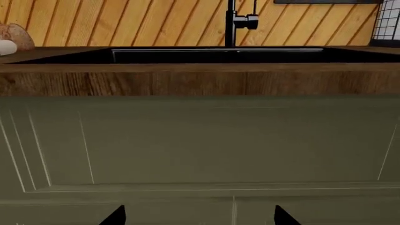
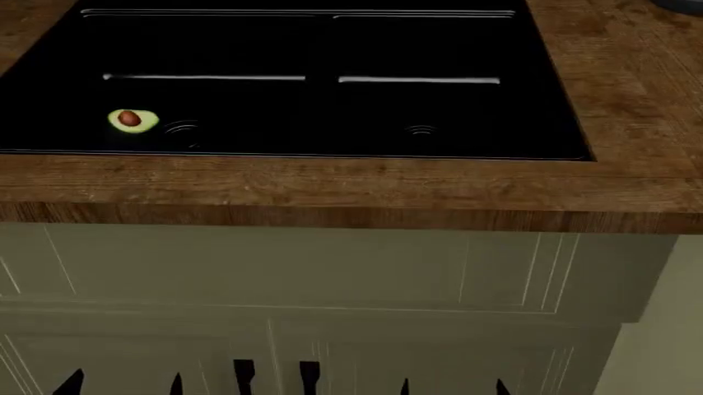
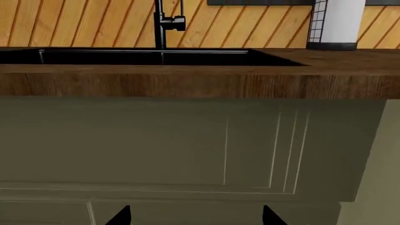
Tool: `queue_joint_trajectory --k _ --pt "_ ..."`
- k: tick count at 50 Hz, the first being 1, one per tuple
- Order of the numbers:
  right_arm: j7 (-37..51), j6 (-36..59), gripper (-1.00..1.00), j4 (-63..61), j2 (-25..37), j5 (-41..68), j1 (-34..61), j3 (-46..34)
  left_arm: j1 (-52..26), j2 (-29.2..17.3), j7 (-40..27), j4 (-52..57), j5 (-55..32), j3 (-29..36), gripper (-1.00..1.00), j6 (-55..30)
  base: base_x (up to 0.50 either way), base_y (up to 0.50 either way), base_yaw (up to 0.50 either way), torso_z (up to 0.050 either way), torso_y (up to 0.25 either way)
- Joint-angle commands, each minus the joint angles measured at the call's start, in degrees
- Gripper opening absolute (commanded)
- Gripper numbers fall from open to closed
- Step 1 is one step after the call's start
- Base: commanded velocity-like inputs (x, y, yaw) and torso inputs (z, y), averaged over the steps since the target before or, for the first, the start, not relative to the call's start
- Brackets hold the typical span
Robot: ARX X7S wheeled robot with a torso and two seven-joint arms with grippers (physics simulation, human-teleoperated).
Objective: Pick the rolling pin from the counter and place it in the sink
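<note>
The black double-basin sink [image 2: 296,49] is set in the brown wood counter [image 2: 329,185]. A green avocado half [image 2: 128,120] lies in its left basin. The rolling pin is not in the head view. In the left wrist view a cream-white rounded thing [image 1: 5,47] lies on the counter [image 1: 200,82] left of the sink [image 1: 212,56], cut by the frame edge; I cannot tell whether it is the pin. My left gripper [image 1: 200,218] [image 2: 123,385] and right gripper [image 3: 196,218] [image 2: 453,387] are both open and empty, low in front of the cabinet, below the counter's edge.
Olive-green cabinet fronts [image 2: 329,271] face both grippers. A black faucet [image 1: 234,23] [image 3: 164,23] stands behind the sink against the plank wall. A brown speckled lump [image 1: 18,35] sits at the far left. A white roll in a wire holder [image 3: 337,21] stands right of the sink.
</note>
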Motion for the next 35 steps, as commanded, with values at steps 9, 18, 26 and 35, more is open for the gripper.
queue_joint_trajectory --k 9,18,26,35 --pt "0.4 8.9 1.0 -10.4 2.2 -3.0 2.7 -1.6 -6.3 -1.1 0.2 4.5 -0.4 0.2 1.0 -6.9 0.0 0.0 0.0 0.0 0.0" --pt "0.0 22.1 1.0 -22.3 4.8 -2.8 6.8 -0.9 -12.7 -3.0 -0.7 16.5 -0.4 1.1 1.0 -24.0 0.0 0.0 0.0 0.0 0.0" --pt "-0.8 33.7 1.0 -30.9 6.9 0.3 11.5 3.1 -18.9 -4.3 -1.2 23.2 -2.6 -1.0 1.0 -36.2 0.0 0.0 0.0 0.0 0.0" --pt "0.1 47.1 1.0 -39.5 8.1 2.9 16.2 7.9 -25.4 -5.1 -2.5 28.1 -5.3 -4.3 1.0 -50.2 0.0 0.0 0.0 0.0 0.0"
